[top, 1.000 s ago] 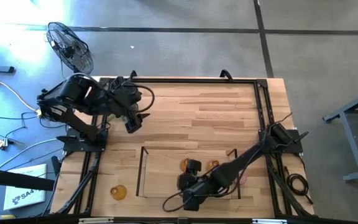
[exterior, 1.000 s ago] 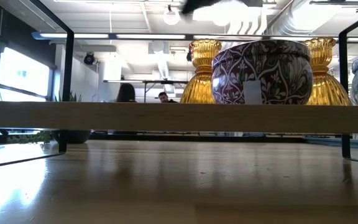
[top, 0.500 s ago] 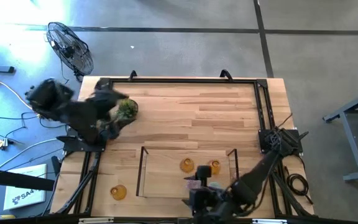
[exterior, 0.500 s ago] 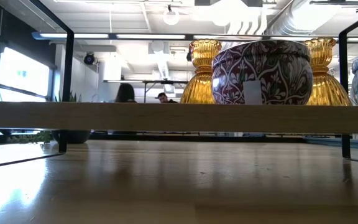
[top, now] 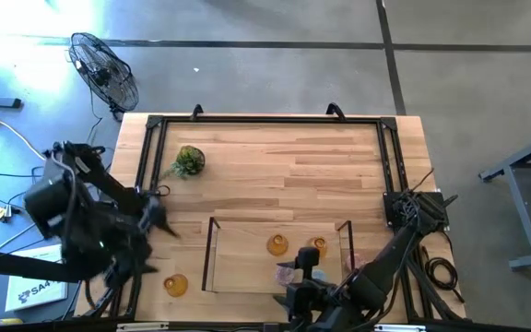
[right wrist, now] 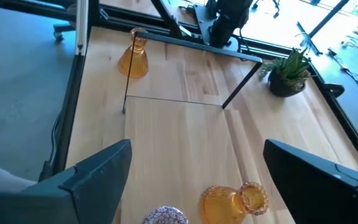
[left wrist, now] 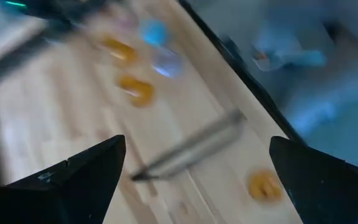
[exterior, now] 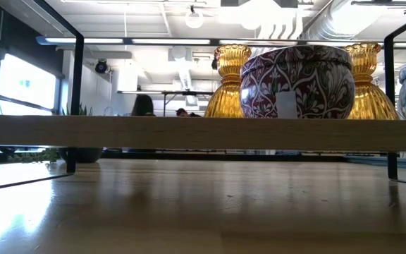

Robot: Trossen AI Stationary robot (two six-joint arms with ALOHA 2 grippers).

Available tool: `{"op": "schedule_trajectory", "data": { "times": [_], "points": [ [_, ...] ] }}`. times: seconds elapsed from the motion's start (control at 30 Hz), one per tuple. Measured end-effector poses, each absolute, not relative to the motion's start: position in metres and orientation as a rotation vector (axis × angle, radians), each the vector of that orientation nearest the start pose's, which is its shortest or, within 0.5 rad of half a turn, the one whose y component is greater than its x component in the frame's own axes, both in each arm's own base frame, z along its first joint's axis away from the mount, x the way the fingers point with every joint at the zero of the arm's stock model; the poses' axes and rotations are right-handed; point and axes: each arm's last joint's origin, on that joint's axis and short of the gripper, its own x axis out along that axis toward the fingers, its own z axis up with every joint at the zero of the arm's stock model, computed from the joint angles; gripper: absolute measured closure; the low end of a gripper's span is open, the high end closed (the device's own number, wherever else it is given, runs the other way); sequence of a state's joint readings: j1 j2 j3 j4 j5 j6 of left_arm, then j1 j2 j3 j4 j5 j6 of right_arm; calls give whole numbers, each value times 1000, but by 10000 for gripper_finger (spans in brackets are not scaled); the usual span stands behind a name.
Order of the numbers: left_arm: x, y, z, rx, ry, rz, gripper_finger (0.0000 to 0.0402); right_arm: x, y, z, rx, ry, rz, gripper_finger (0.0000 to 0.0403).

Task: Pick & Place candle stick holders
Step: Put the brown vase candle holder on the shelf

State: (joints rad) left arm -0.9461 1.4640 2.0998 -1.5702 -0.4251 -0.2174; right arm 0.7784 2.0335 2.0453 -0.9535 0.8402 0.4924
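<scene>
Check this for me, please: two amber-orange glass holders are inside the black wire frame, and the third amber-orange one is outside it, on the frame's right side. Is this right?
Not quite. The third amber-orange glass holder is outside the black wire frame on its left side, not its right; the high view shows it. The other two amber-orange holders are inside the frame, as you said.

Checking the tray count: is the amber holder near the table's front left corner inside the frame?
No, that amber holder stands outside the frame, left of it.
</scene>
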Motion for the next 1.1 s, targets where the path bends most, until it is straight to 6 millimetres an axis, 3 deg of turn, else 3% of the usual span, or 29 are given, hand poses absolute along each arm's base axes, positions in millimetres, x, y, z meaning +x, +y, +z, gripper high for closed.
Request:
{"op": "schedule_trajectory", "data": {
  "times": [0.13,0.33,0.57,0.73,0.93,1.1],
  "points": [
    [132,-180,454,352,958,-487,11,324,289,333,-204,585,-229,44],
    [140,-192,402,129,1206,-236,11,326,291,335,-176,563,-224,43],
    [143,-198,357,169,1321,-156,11,327,292,336,-158,546,-221,45],
    [148,-209,345,30,1317,-182,11,328,292,337,-155,543,-220,43],
    [152,-215,346,-35,1281,-228,11,328,292,337,-159,543,-219,44],
    [153,-218,347,-194,1284,-147,11,328,292,337,-159,544,-219,43]
  ]
}}
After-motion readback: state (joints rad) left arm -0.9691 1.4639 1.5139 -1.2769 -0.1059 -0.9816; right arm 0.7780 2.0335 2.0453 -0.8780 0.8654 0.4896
